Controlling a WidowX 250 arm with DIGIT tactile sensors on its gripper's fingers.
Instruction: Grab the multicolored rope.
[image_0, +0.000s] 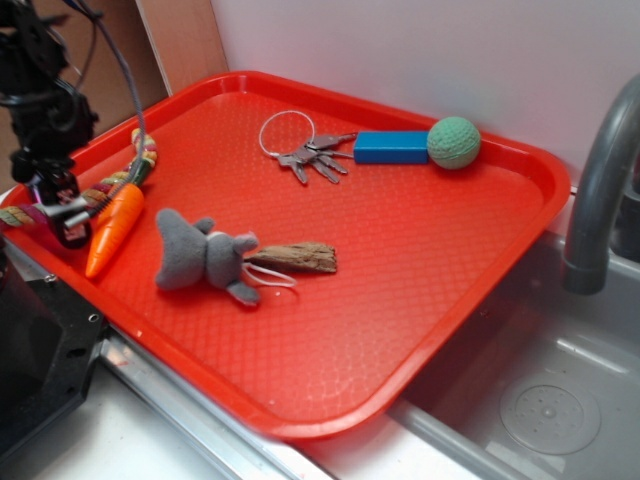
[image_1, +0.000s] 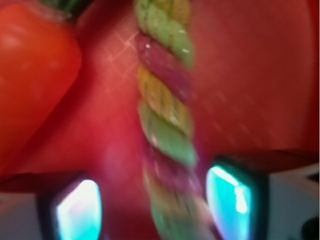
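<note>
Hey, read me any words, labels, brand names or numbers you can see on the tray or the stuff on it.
None readable. The blue block, keys, carrot, multicolored rope and red tray show no print; the wrist view is too blurred for fine marks.

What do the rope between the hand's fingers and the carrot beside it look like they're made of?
The multicolored rope looks like soft twisted fibre, probably cotton: matte, fuzzy green, pink and yellow strands. The carrot looks like hard plastic: smooth orange surface with a slight sheen. The wrist view is blurred, so finer texture is unclear.
</note>
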